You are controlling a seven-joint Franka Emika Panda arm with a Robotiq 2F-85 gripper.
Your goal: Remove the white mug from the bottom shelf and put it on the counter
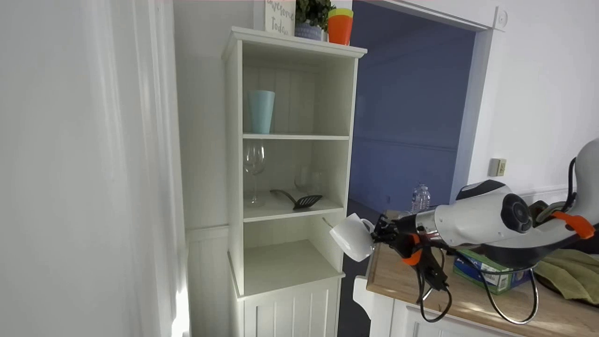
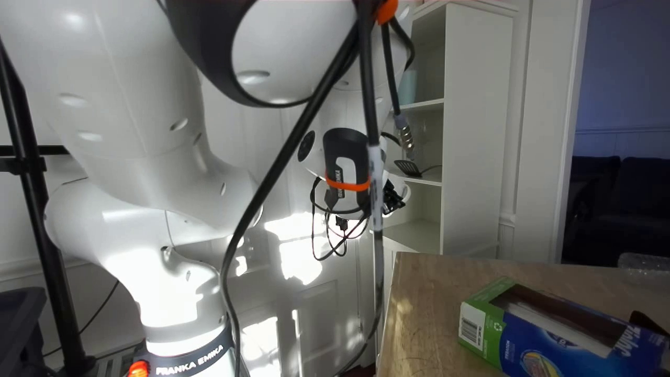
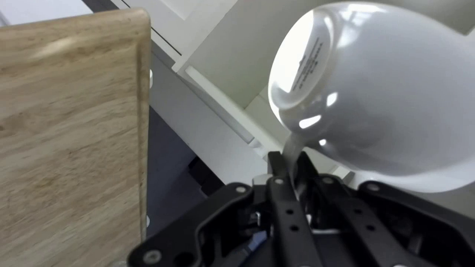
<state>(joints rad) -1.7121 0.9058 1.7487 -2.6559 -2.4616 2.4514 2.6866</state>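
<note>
Held out in front of the shelving unit, the white mug point(image 1: 353, 237) hangs tilted in the air, its base turned toward the camera in the wrist view. My gripper point(image 3: 290, 163) is shut on the handle of the mug point(image 3: 382, 100), with the fingers on either side of it. In an exterior view the gripper point(image 1: 380, 231) reaches in from the right, beyond the counter's near end. No object stands on the visible part of the bottom shelf point(image 1: 290, 267). The tan wood counter point(image 1: 398, 281) lies lower, beneath the arm; in the wrist view the counter point(image 3: 74, 129) fills the left side.
Above the bottom shelf are a black slotted spatula point(image 1: 307, 202), a wine glass point(image 1: 255, 161) and a pale blue tumbler point(image 1: 261, 111). A green and blue box point(image 2: 555, 335) lies on the counter, and a clear bottle point(image 1: 420, 199) stands behind. Loose cables point(image 1: 433, 318) dangle below the wrist.
</note>
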